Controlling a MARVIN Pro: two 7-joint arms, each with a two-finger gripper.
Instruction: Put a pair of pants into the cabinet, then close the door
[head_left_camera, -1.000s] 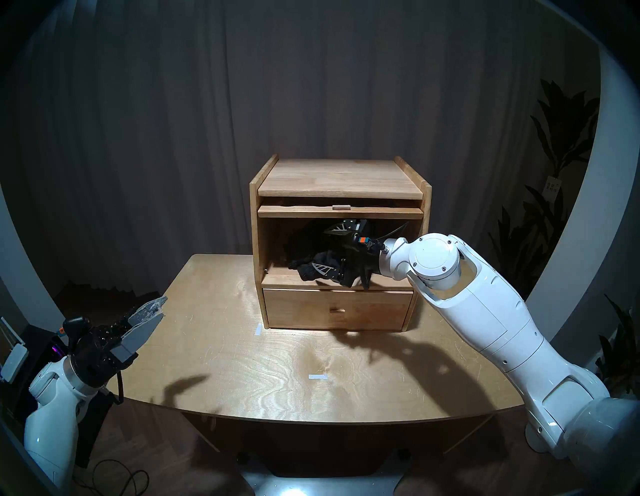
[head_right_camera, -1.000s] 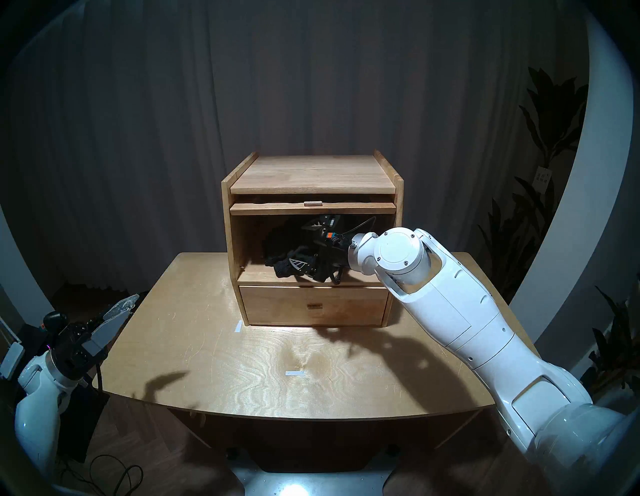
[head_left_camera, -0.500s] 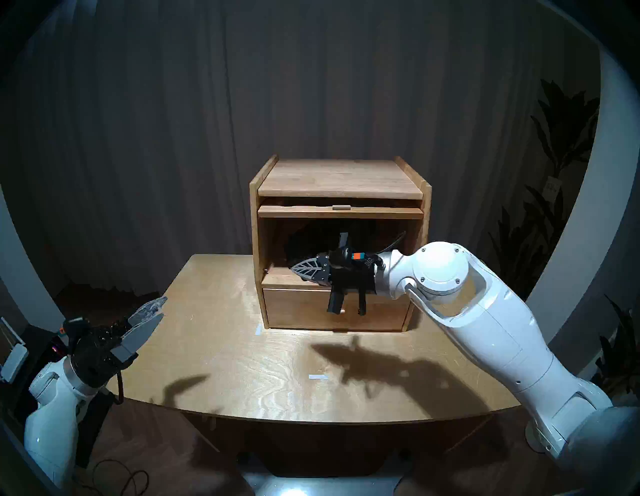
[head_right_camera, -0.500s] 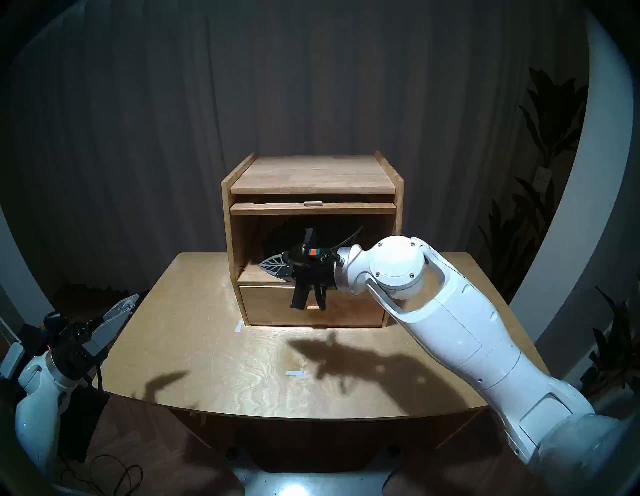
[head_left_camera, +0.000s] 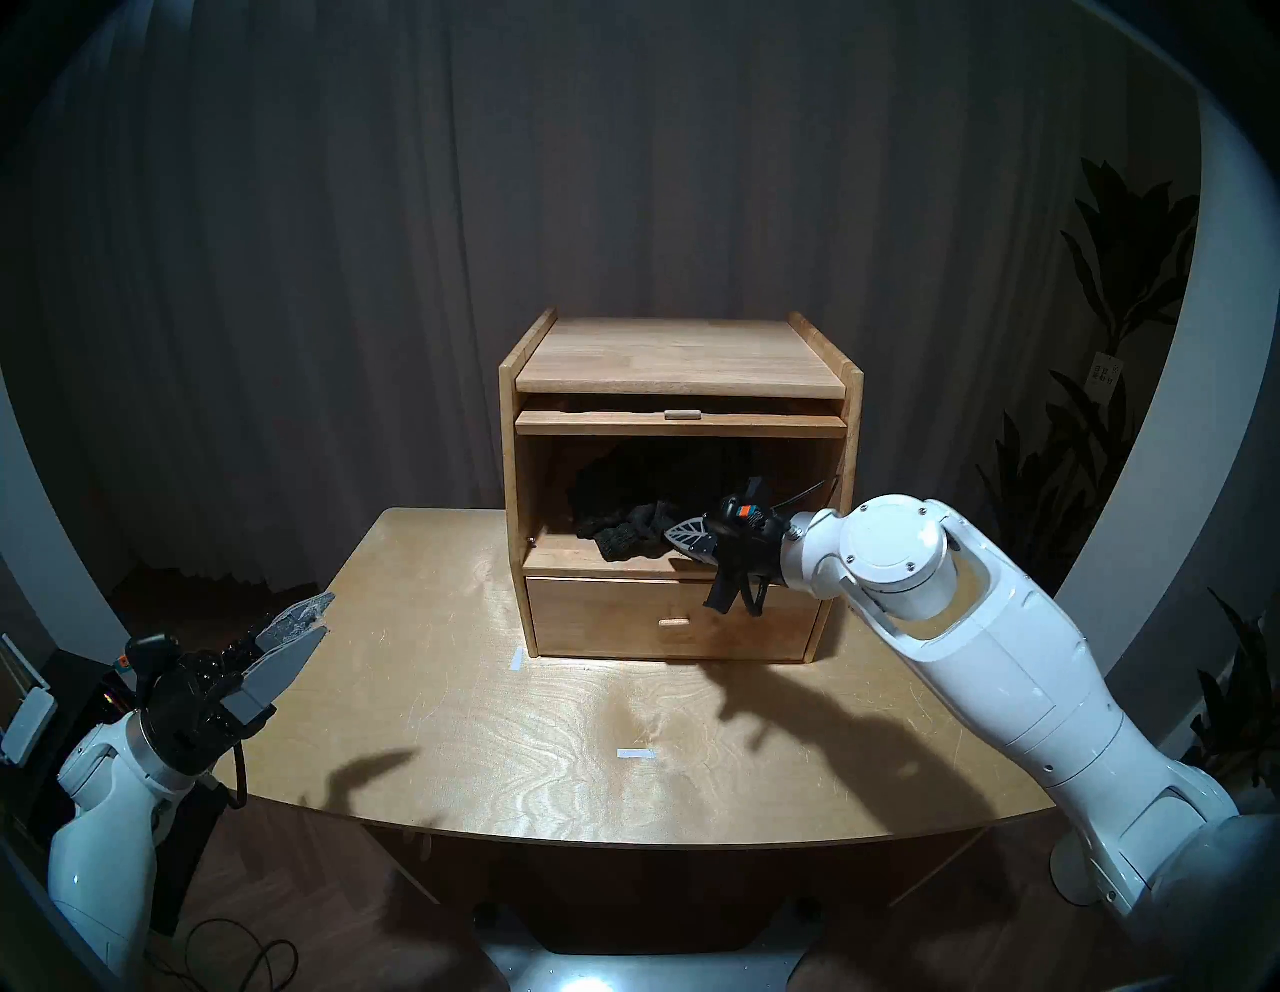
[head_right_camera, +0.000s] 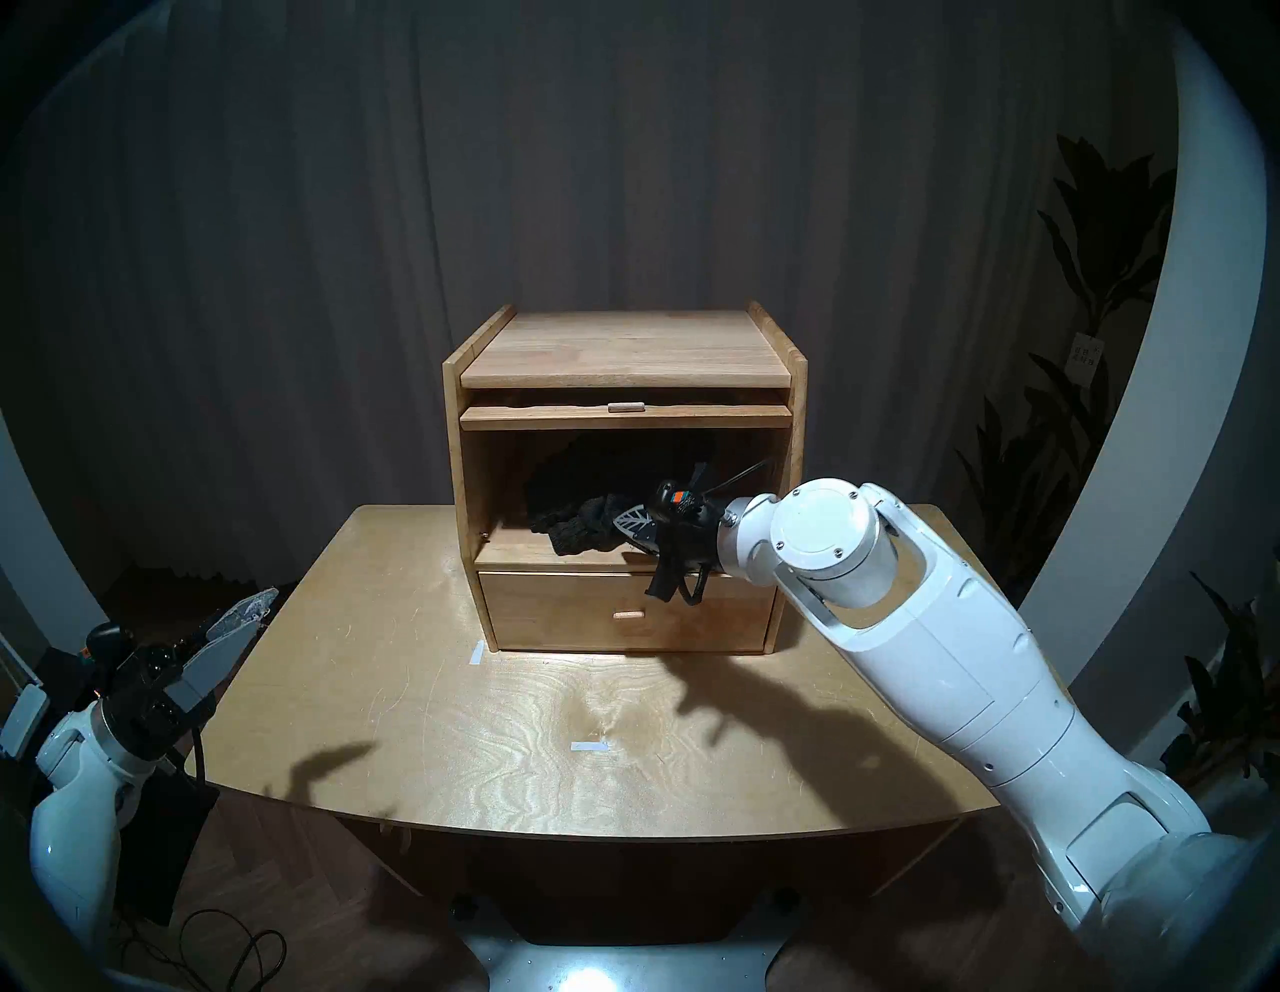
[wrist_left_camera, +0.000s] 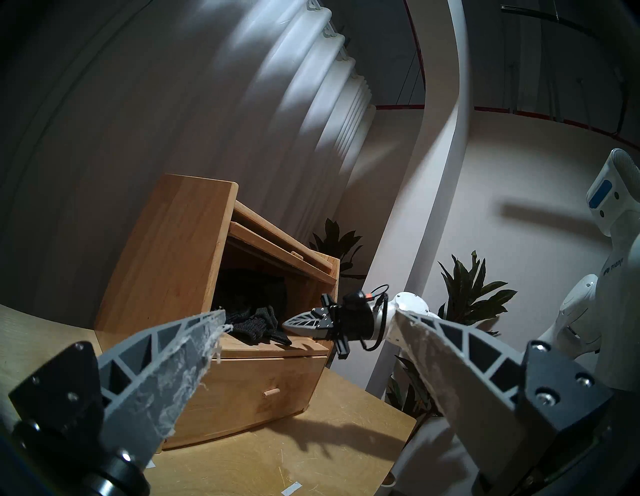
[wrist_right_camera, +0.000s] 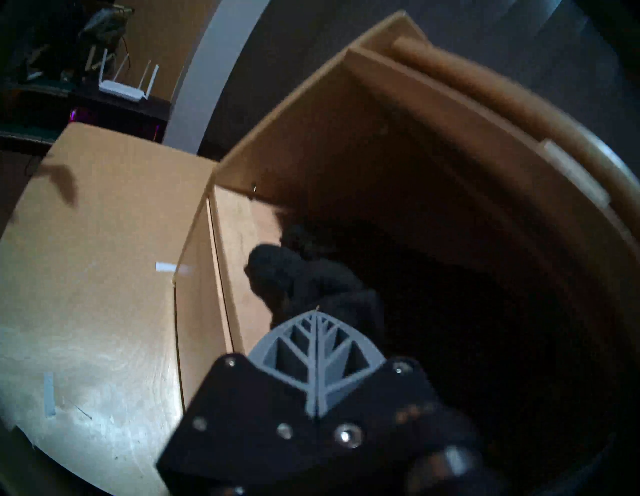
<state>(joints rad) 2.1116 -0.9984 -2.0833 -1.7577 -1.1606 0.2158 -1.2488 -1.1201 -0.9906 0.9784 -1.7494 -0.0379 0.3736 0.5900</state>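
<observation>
A light-wood cabinet (head_left_camera: 682, 485) stands toward the far edge of the desk (head_left_camera: 485, 727), a little right of the middle, its upper compartment open to the front; the door (head_left_camera: 682, 423), a flat panel with a small wooden knob, lies horizontal and tucked in under the top board; the lower drawer (head_left_camera: 672, 618) is shut. The pair of pants (head_left_camera: 627, 509), a dark crumpled heap, sits inside the upper compartment, piled against the back and spilling forward along the compartment floor on the left half, its front fold reaching near the front lip but not hanging over the drawer. The right gripper (head_left_camera: 682, 535) reaches in from the desk's right side and hovers at the mouth of the compartment, its tip just beside the front fold of the garment; in the right wrist view the two ribbed grey fingers (wrist_right_camera: 294, 350) are pressed flat together with nothing between them, so the claw is clenched and empty; whether the tip actually touches the fabric cannot be told. The left gripper (head_left_camera: 305, 623) hangs off the desk's near-left corner, well apart from the cabinet, pointing toward it; its fingers (wrist_left_camera: 166, 367) stand spread wide with nothing held, the claw released. Two short strips of pale tape (head_left_camera: 636, 754) lie on the desk, one near the cabinet's front left corner, one toward the near edge.
</observation>
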